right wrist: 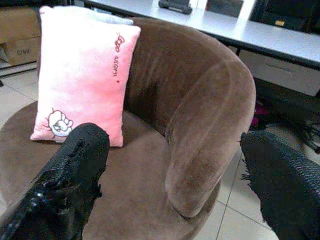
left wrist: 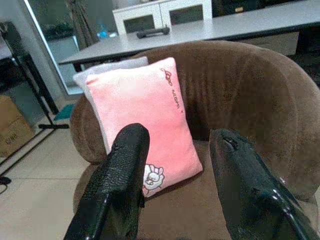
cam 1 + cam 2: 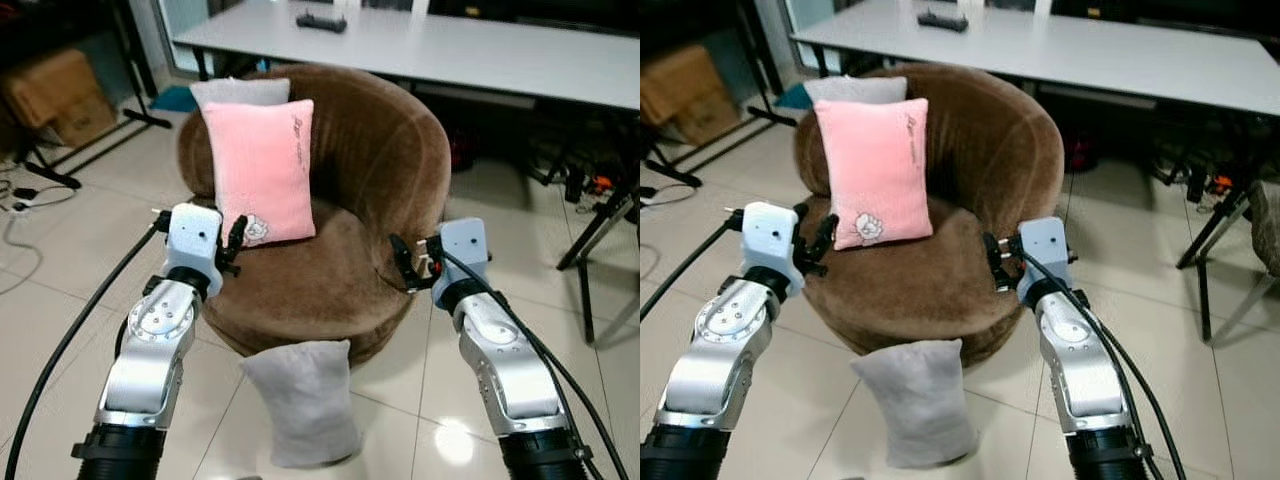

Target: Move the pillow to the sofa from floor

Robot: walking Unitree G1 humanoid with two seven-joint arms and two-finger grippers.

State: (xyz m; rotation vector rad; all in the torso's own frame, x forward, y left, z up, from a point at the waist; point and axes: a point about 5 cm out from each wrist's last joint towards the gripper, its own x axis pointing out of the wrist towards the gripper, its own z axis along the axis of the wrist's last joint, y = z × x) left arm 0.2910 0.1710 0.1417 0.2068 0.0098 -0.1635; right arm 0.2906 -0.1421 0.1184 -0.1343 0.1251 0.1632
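Grey pillow (image 3: 300, 400) still on the tiled floor (image 3: 80, 290), leaning upright against the front base of the round brown sofa (image 3: 380, 150), between the two arms, nothing touching it. On the sofa seat a pink pillow (image 3: 262, 170) stands against the backrest at the seat's left-back side; a second grey pillow (image 3: 240, 92) sits behind it, mostly hidden.

Left gripper (image 3: 236, 243) raised over the seat's left front edge, just beside the pink pillow's lower corner, fingers (image 2: 117, 185) spread apart, holding nothing. Right gripper (image 3: 404, 265) at the seat's right front edge near the armrest end, fingers (image 1: 70, 175) wide apart, empty. Whether either gripper touches the upholstery can't be told from the head views, probably just above it.

Behind the sofa a long white table (image 3: 480, 50) with a dark remote-like item (image 3: 321, 21) near its back edge. Cardboard box (image 3: 50, 95) at far left, cables and a black stand leg on the floor there, folding frame legs at far right
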